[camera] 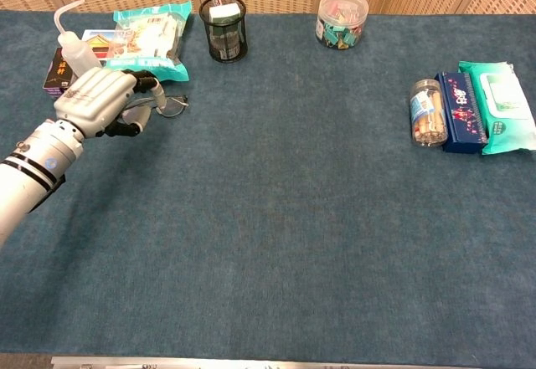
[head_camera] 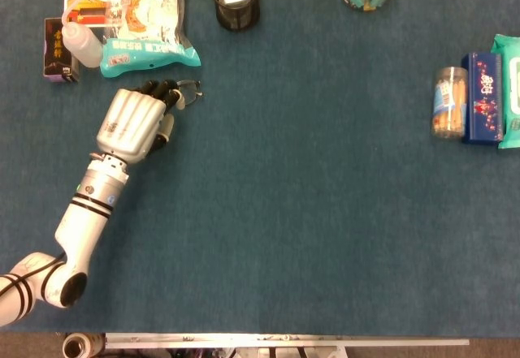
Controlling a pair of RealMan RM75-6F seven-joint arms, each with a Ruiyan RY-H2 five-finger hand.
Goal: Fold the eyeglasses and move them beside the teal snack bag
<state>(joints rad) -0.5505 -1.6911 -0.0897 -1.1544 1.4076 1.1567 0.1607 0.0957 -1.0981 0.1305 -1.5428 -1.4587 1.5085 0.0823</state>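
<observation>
A blue felt table [head_camera: 309,212] is seen from above. Just below the teal snack bag [head_camera: 146,17], the left hand [head_camera: 134,122] is laid over the eyeglasses [head_camera: 188,90], fingers curled; whether they are gripped cannot be told. Their long axis appears to run left-right along the bag's lower edge.

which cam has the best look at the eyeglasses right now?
Neither is good. The chest view is slightly better: part of a lens and the frame of the eyeglasses show past the left hand. The head view shows only a sliver of them beyond the fingers.
</observation>
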